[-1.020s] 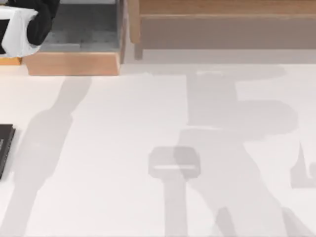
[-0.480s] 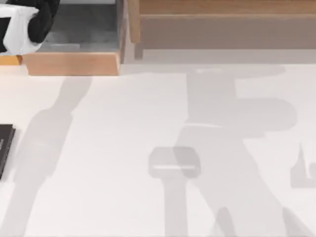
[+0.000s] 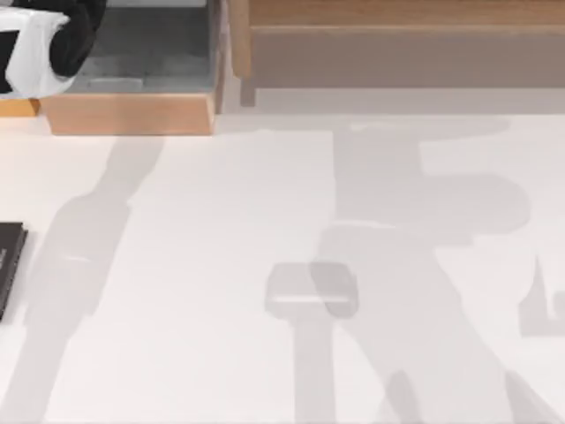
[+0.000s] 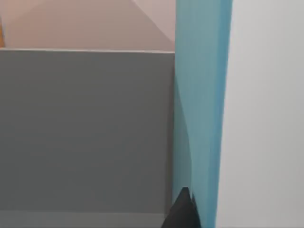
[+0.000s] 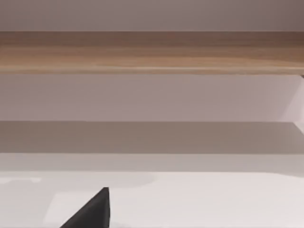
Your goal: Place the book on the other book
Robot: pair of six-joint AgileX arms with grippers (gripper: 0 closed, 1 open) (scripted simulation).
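The left gripper (image 3: 40, 49) is seen at the top view's far left corner, over a wooden box (image 3: 132, 113); its grasp cannot be told. The other book (image 3: 9, 261) lies uncovered at the table's (image 3: 265, 371) left edge, so placement is judged undone.

White table (image 3: 221, 265), black book (image 3: 9, 261) flat at its left edge

The other book (image 3: 9, 262) is laid at the table's (image 3: 291, 221) nine o'clock edge; the wooden shelf (image 3: 132, 113) is set at twelve to one o'clock.
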